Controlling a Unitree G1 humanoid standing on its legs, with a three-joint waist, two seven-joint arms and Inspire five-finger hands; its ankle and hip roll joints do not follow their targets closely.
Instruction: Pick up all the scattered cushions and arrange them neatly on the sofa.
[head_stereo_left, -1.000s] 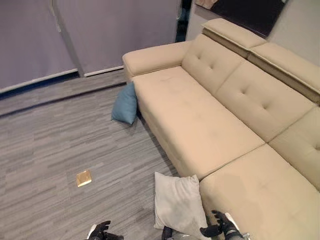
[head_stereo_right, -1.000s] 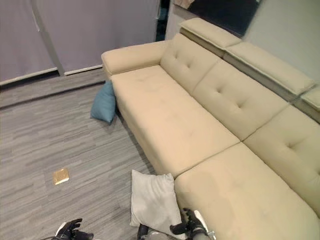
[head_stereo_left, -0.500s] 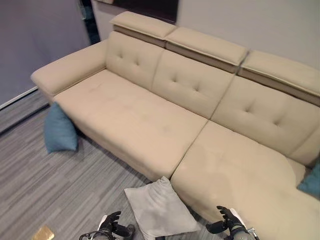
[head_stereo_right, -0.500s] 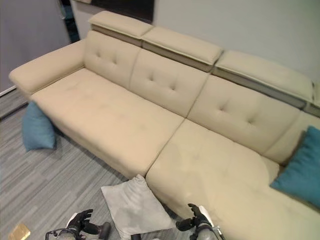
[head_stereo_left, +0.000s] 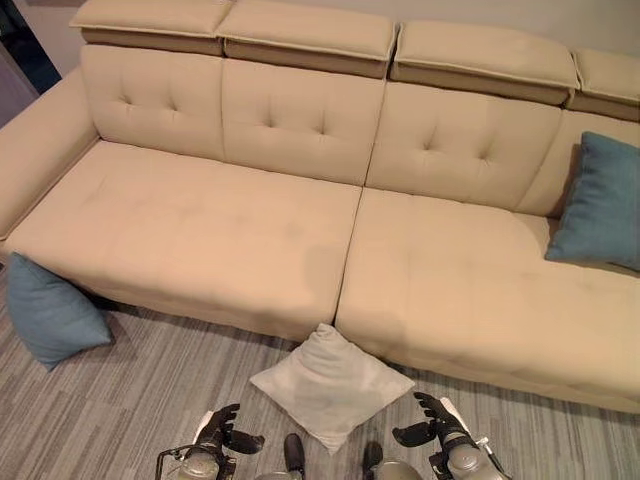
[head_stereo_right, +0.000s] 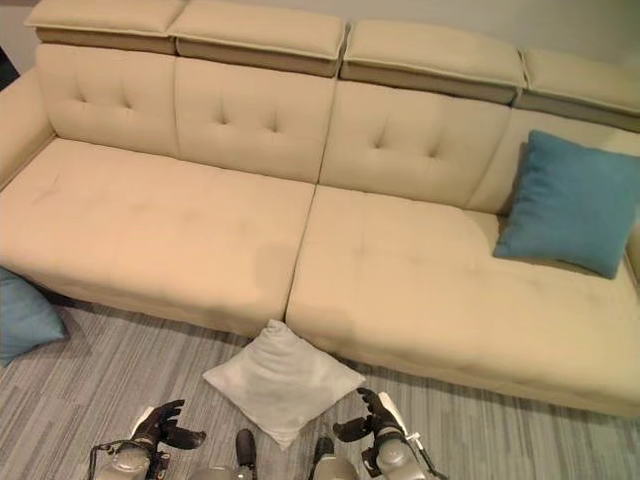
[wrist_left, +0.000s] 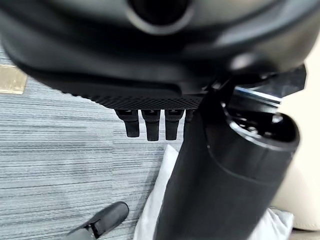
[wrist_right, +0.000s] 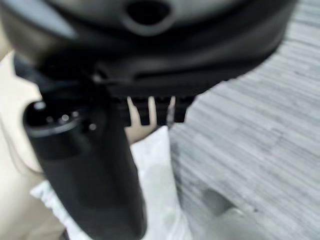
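A long beige sofa (head_stereo_left: 250, 220) stands across the view, on a grey striped floor (head_stereo_left: 150, 400). A white cushion (head_stereo_left: 330, 385) lies flat on the floor, turned like a diamond, with its far corner touching the front of the sofa at the seam between the two seat parts. A blue cushion (head_stereo_left: 50, 310) stands on the floor at the left end of the sofa and leans against its front. Another blue cushion (head_stereo_right: 572, 200) is on the seat at the right end, and it leans upright against the backrest. The left hand (head_stereo_left: 222, 432) is low in the view, just beside the left side of the white cushion, above the floor. Its fingers are relaxed and a little bent, the thumb stands apart, and it holds nothing. The right hand (head_stereo_left: 432, 425) is on the other side of the white cushion, near its right corner, also released and empty, with the fingers spread. In the wrist views the fingertips (wrist_left: 150, 127) of each hand hang straight over the floor and the edge of the white cushion, but both hands are well above the floor, and neither hand touches the cushion.
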